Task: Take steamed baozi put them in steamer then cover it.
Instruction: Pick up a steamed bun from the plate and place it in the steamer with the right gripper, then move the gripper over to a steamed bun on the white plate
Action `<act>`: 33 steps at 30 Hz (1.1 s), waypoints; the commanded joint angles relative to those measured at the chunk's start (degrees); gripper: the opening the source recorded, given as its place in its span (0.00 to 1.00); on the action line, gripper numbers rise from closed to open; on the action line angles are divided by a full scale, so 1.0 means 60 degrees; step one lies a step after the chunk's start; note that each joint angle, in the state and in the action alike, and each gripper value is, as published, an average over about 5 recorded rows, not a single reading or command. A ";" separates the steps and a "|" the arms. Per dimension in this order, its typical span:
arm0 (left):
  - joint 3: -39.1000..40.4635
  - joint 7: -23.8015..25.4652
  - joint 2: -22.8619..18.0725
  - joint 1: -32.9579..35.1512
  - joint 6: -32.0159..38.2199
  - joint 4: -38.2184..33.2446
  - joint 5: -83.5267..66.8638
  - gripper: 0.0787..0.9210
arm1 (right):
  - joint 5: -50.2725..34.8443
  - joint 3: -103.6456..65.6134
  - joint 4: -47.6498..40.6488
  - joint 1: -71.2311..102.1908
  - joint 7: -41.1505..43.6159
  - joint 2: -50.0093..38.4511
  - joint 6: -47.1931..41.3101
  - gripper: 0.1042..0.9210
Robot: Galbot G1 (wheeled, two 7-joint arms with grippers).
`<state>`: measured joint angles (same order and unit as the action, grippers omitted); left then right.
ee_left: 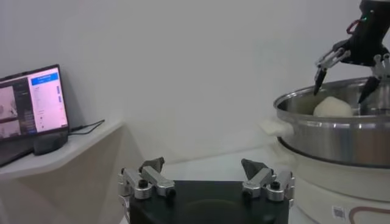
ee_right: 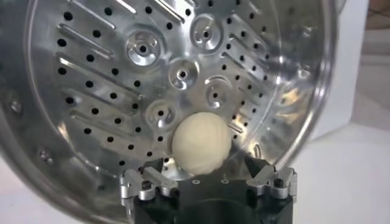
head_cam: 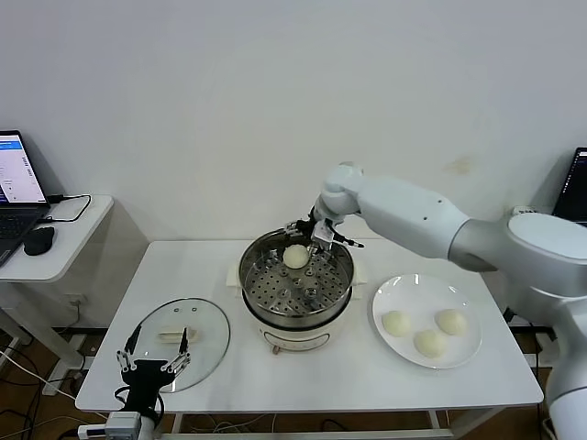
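Three baozi [head_cam: 427,332] wait on the plate [head_cam: 389,295] at your right, nearest the right gripper [head_cam: 315,236], which hangs wide open over the steamer [head_cam: 295,280] with one bun [head_cam: 295,257] lying free below it. Your left gripper [head_cam: 154,359] (also open, empty) sits beside the cover [head_cam: 180,339].

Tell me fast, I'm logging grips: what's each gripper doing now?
Left gripper: open, empty, by the cover.
Right gripper: open over the steamer, a baozi lying free on the tray.
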<state>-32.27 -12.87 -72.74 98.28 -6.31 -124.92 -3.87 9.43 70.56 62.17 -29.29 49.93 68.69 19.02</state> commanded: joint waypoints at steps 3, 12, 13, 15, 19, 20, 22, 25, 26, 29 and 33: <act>0.0008 0.0013 -0.0012 0.0011 -0.0039 -0.0130 -0.0004 0.88 | -0.3371 0.0545 0.2713 -0.1732 0.1431 -0.1843 -0.5195 0.88; 0.0031 0.0043 0.0121 0.0052 -0.0123 -0.0302 -0.0005 0.88 | -0.4402 0.0820 0.5282 -0.2133 0.1332 -0.5159 -0.7383 0.88; 0.0037 0.0044 0.0132 0.0050 -0.0129 -0.0312 -0.0005 0.88 | -0.4377 0.0843 0.5548 -0.2077 0.1301 -0.5611 -0.7478 0.88; 0.0062 0.0046 0.0144 0.0045 -0.0135 -0.0325 -0.0004 0.88 | -0.4262 0.0862 0.5921 -0.1949 0.1280 -0.6383 -0.7536 0.88; 0.0148 0.0040 0.0138 0.0034 -0.0127 -0.0322 0.0005 0.88 | -0.3959 0.0804 0.6360 -0.1515 0.1236 -0.7437 -0.7399 0.88; 0.0164 0.0037 0.0136 0.0033 -0.0124 -0.0321 0.0007 0.88 | -0.3834 0.0778 0.6433 -0.1367 0.1220 -0.7613 -0.7350 0.88; 0.0180 0.0033 0.0138 0.0038 -0.0117 -0.0324 0.0014 0.88 | -0.3544 0.0606 0.6558 -0.0952 0.1184 -0.7933 -0.7263 0.88; 0.0179 0.0030 0.0141 0.0043 -0.0111 -0.0334 0.0026 0.88 | -0.3117 0.0087 0.6611 -0.0003 0.1141 -0.8265 -0.7161 0.88; 0.0177 0.0030 0.0135 0.0041 -0.0112 -0.0337 0.0029 0.88 | -0.2943 -0.0139 0.6575 0.0395 0.1136 -0.8334 -0.7111 0.88; 0.0176 0.0032 0.0099 0.0027 -0.0117 -0.0335 0.0041 0.88 | -0.2373 -0.0968 0.6367 0.1522 0.1116 -0.8436 -0.6938 0.88; 0.0178 0.0035 0.0048 0.0040 -0.0122 -0.0332 0.0050 0.88 | -0.1823 -0.1972 0.5994 0.2872 0.1019 -0.8392 -0.6802 0.88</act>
<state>-31.25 -12.68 -72.54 98.54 -7.01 -126.87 -3.60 -4.84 64.73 96.31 -21.65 55.76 23.98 -20.18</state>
